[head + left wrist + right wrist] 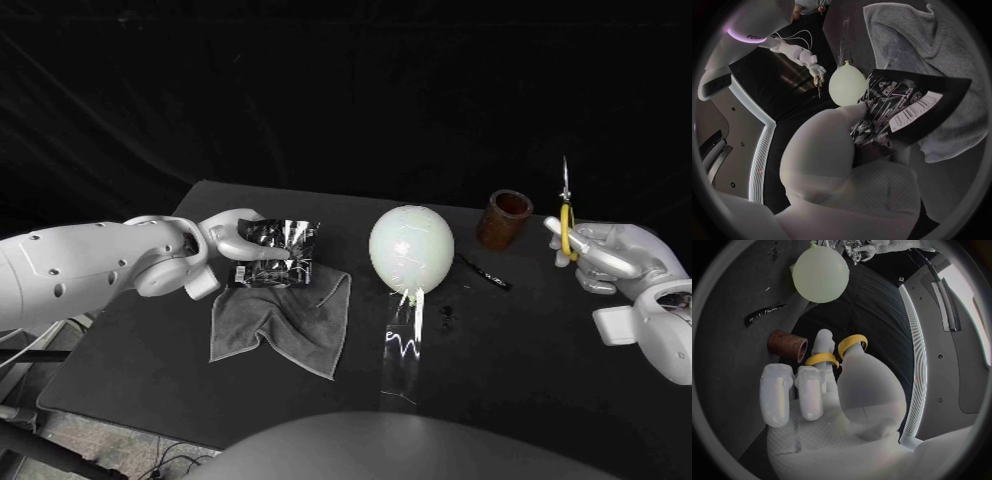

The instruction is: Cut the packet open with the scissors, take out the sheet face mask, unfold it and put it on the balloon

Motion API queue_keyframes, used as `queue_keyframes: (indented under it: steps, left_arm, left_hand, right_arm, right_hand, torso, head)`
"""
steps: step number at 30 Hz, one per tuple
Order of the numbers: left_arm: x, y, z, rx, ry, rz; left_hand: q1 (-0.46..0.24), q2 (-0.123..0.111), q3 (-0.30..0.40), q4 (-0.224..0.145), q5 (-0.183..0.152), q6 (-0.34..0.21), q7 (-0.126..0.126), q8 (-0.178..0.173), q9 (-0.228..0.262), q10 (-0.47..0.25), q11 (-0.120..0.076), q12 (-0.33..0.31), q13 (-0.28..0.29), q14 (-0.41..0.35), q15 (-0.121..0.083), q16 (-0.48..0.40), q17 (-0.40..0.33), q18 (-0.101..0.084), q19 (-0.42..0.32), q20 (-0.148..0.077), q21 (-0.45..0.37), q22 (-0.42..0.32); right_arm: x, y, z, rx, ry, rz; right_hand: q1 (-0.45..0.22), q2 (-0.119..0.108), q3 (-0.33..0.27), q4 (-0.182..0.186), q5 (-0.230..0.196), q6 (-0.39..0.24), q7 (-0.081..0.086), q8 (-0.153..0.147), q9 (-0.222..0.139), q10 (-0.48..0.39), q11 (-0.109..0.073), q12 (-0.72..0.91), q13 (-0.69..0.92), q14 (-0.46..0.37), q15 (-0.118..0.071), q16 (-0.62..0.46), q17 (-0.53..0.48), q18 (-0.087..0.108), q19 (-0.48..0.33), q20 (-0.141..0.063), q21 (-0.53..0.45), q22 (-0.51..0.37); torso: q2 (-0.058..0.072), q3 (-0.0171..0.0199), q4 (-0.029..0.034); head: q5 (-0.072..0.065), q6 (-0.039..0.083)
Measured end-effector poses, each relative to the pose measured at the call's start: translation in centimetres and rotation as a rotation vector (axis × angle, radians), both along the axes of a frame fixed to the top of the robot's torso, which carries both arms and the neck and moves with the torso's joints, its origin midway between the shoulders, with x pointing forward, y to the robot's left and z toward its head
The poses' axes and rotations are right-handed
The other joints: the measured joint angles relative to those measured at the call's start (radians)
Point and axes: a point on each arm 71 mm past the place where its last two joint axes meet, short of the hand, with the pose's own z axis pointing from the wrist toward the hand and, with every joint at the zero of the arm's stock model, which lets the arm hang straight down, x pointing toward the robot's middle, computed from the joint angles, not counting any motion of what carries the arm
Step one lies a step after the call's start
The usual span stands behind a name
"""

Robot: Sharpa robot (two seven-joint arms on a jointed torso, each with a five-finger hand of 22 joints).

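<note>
The packet in my left hand is glossy black with white print and a white barcode label. The scissors in my right hand have yellow handles and silver blades. The balloon is pale whitish green, the cloth grey, the tube brown and the table black.

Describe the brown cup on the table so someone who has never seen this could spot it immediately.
Find the pale balloon at the middle of the black table. Between it and the right hand holding the yellow-handled scissors, near the far edge, stands a short brown cup. It is the only upright, open-topped brown cylinder; the black strip beside it lies flat.
</note>
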Motion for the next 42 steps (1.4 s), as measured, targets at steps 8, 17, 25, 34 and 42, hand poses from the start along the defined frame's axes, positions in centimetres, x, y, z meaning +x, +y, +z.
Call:
queue_keyframes:
  steps: [8, 17, 25, 34, 42]
  left_arm:
    - [-0.5, -1.2, -1.3, -0.055, -0.133, 0.043]
    - [-1.7, -2.4, -3.8, -0.151, -0.191, 0.095]
    - [-2.2, -2.7, -5.6, -0.176, -0.178, 0.122]
    - [-2.0, -2.0, -6.1, -0.154, -0.172, 0.132]
    - [-1.8, -1.9, -6.1, -0.146, -0.174, 0.13]
  left_hand:
    - [0.0, -0.008, 0.015, 0.005, 0.0, 0.0, 0.0, -0.015, 0.0, -0.015, 0.007, -0.005, -0.001, -0.014, 0.004, -0.011, 0.001, 0.0, -0.018, 0.008, 0.0, 0.001]
    - [0.005, -0.014, 0.018, 0.009, 0.0, -0.005, 0.005, -0.028, 0.036, -0.048, 0.015, -0.005, -0.001, -0.04, 0.012, -0.026, 0.003, 0.0, -0.041, 0.016, 0.0, 0.0]
    - [0.015, -0.103, -0.008, -0.026, 0.004, -0.04, 0.039, -0.071, 0.121, -0.135, 0.045, -0.005, -0.006, -0.145, 0.049, -0.084, -0.012, 0.0, -0.108, 0.044, -0.032, -0.017]
    - [-0.012, -0.206, -0.029, -0.047, 0.005, -0.107, 0.051, -0.134, 0.076, -0.261, 0.082, -0.005, -0.006, -0.246, 0.092, -0.142, -0.036, 0.0, -0.176, 0.065, -0.083, -0.037]
    - [-0.036, -0.235, -0.122, -0.048, 0.005, -0.154, 0.039, -0.166, 0.051, -0.346, 0.111, -0.005, -0.004, -0.334, 0.12, -0.157, -0.06, -0.031, -0.246, 0.065, -0.131, -0.038]
  right_arm:
    - [0.0, 0.0, -0.1, -0.003, -0.001, 0.001]
    - [0.0, -0.1, -0.3, -0.004, 0.003, 0.0]
    - [-0.1, -0.3, -0.5, -0.005, 0.008, -0.004]
    - [-0.1, -0.2, -0.7, -0.004, 0.011, -0.003]
    - [-0.2, -0.3, -0.7, -0.004, 0.012, -0.005]
  right_hand:
    - [0.0, 0.0, 0.0, 0.0, 0.0, 0.0, 0.0, -0.004, 0.001, 0.0, 0.0, 0.001, 0.0, 0.0, 0.0, -0.002, 0.0, 0.0, 0.003, -0.003, 0.0, 0.0]
    - [0.0, 0.0, 0.002, -0.002, 0.0, 0.0, 0.0, -0.001, 0.001, 0.0, 0.0, 0.001, 0.0, 0.001, 0.001, -0.003, 0.001, 0.0, 0.003, -0.003, -0.003, -0.001]
    - [0.0, 0.0, 0.003, -0.003, 0.0, 0.0, 0.0, -0.001, 0.001, 0.0, 0.0, 0.001, 0.0, 0.001, 0.001, 0.001, 0.001, 0.0, 0.002, -0.002, 0.001, -0.001]
    - [0.0, 0.0, 0.003, -0.003, 0.0, 0.0, 0.0, -0.001, 0.002, 0.0, 0.0, 0.001, 0.001, 0.001, 0.001, 0.001, 0.001, 0.0, 0.002, -0.002, 0.001, 0.0]
    - [0.0, 0.0, 0.003, -0.003, 0.0, 0.0, 0.0, -0.002, 0.002, 0.0, 0.0, 0.004, 0.001, 0.001, 0.001, 0.0, 0.0, 0.0, 0.002, -0.002, 0.001, 0.0]
  torso:
    - [-0.001, 0.0, 0.0007]
    - [-0.001, -0.0011, 0.0018]
    - [-0.001, -0.0013, 0.0006]
    - [-0.002, 0.0003, 0.0]
    - [-0.001, 0.0003, -0.0005]
  head:
    - [0.013, 0.001]
    - [0.025, 0.003]
    - [0.024, 0.003]
    - [0.028, 0.0]
    - [0.027, 0.003]
